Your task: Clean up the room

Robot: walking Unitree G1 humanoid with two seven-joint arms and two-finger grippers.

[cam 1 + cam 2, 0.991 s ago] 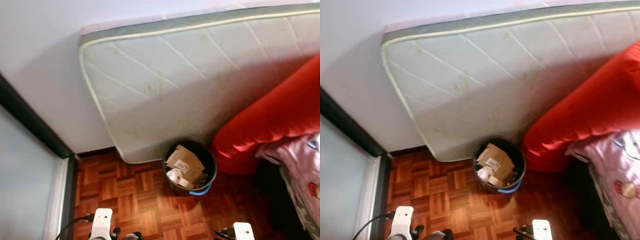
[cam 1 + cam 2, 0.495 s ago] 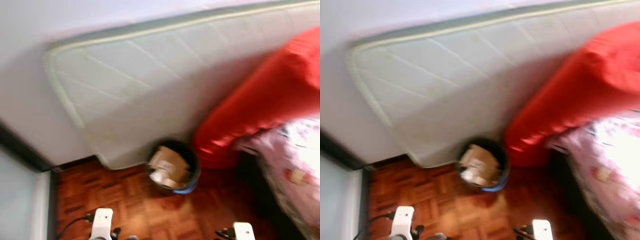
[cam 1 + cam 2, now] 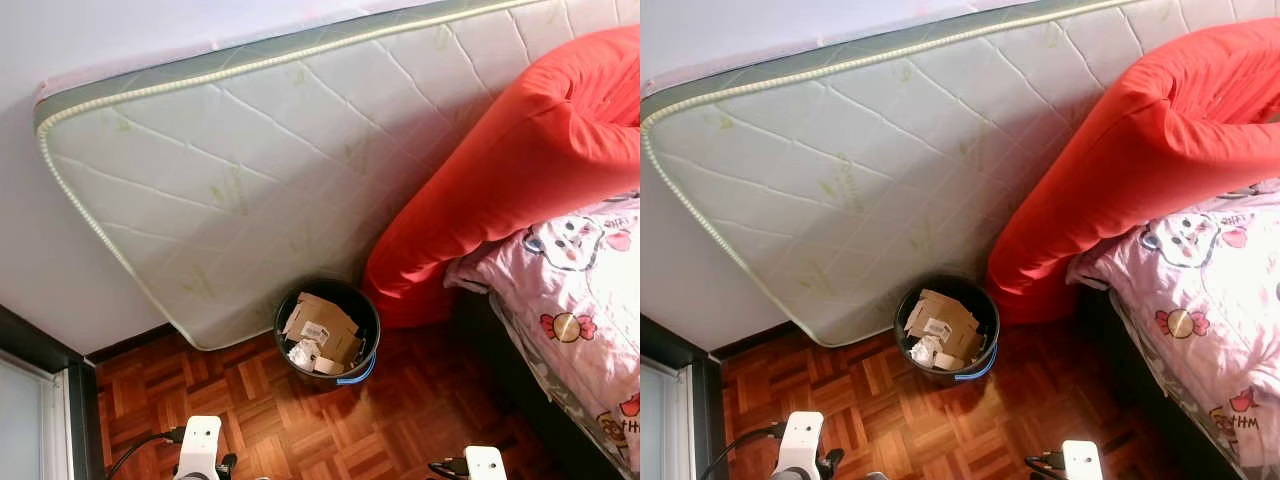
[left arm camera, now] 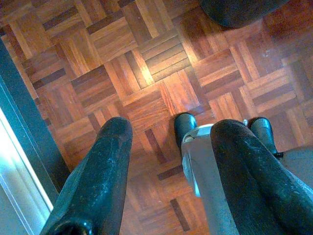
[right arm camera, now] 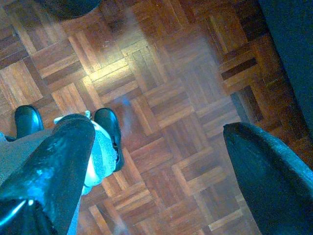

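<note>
My view has swung right since a second ago: the bin (image 3: 327, 332) now sits nearer the middle and more of the pink bedcover (image 3: 570, 300) shows. The bin stands on the parquet floor (image 3: 250, 420), full of cardboard (image 3: 322, 325) and crumpled paper, touching the mattress (image 3: 250, 180) that leans on the wall, just beside the red cushion (image 3: 500, 170). My left tool (image 4: 168, 142) hangs over the floor, fingers wide and holding nothing. My right tool (image 5: 161, 142) likewise hangs wide and holds nothing.
</note>
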